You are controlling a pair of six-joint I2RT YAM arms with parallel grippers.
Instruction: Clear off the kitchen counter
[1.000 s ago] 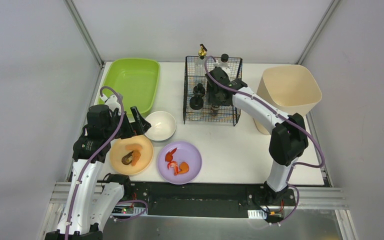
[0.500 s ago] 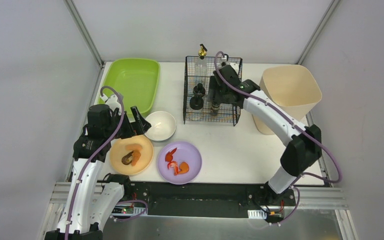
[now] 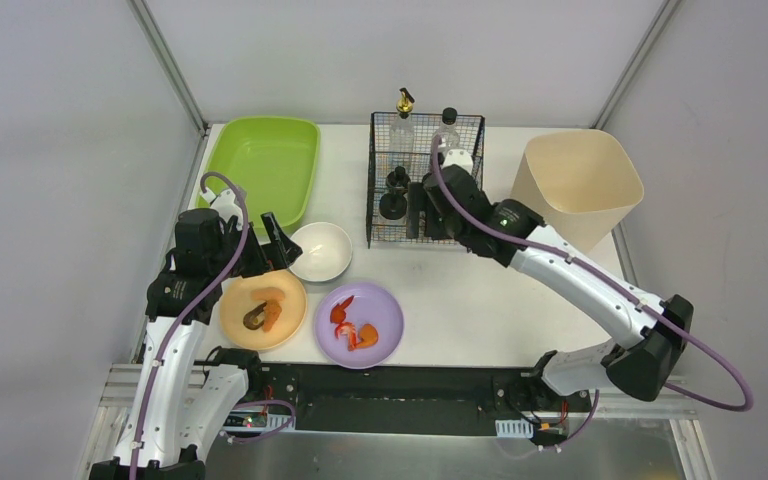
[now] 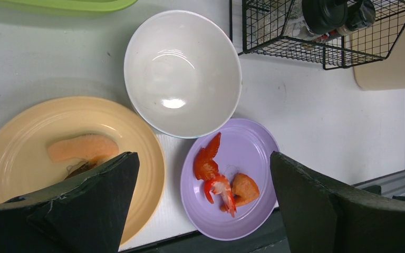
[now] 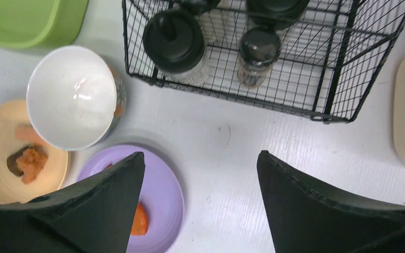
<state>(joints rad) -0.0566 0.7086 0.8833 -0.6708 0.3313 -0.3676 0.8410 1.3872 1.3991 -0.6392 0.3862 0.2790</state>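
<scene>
1. Kitchen counter (image 3: 480,290): white top, sits in the middle of the overhead view and carries everything below.
2. Beige bin (image 3: 580,180), far right corner.
3. Green tray (image 3: 260,160), far left.
4. Black wire basket (image 3: 400,238), far middle, holding dark-capped jars (image 5: 175,37).
5. Orange plate (image 3: 288,318), near left, with food scraps (image 4: 82,147).
6. Purple plate (image 3: 380,310) just beside it, with shrimp pieces (image 4: 213,174).
7. White bowl (image 3: 322,250) behind both plates.
8. Left gripper (image 4: 203,158): fingers spread wide, holding nothing, above the spot where the bowl and plates meet.
9. Right gripper (image 5: 200,158): fingers spread, holding nothing, over the counter at the basket's near side.
</scene>
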